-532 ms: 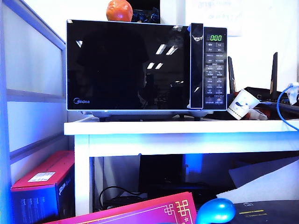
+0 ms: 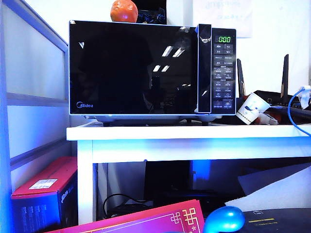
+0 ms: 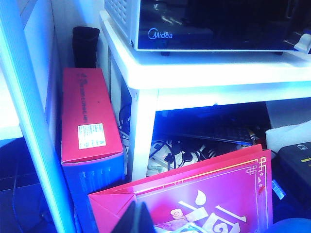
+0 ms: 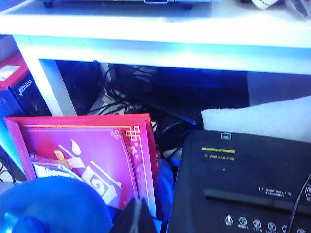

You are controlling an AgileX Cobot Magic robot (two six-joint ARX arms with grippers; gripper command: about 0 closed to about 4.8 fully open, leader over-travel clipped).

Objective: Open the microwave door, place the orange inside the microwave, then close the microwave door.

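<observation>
A white table carries the microwave, a wide box whose long side runs level across the tabletop and whose front faces the exterior camera squarely. Most of that front is the microwave door, shut flat against the casing, a glossy black pane mirroring ceiling lights, with the blue word "Midea" in its lower left corner and a tall black handle strip upright along its right edge. Right of the handle stands the narrow button panel, its green display reading "0:00"; the writing on the buttons is too small to read. Low beside the table's left leg lies a long red box with a white printed label, its text too fine to make out, and in front of it a red paper bag printed with gold and white ornament. A black machine with a yellow label strip sits on the right. The orange rests on top of the microwave, toward the left part of its roof. A tipped paper cup lies just right of the microwave. The left gripper and right gripper hang low in front of the table, each with its jaws pressed together on nothing.
</observation>
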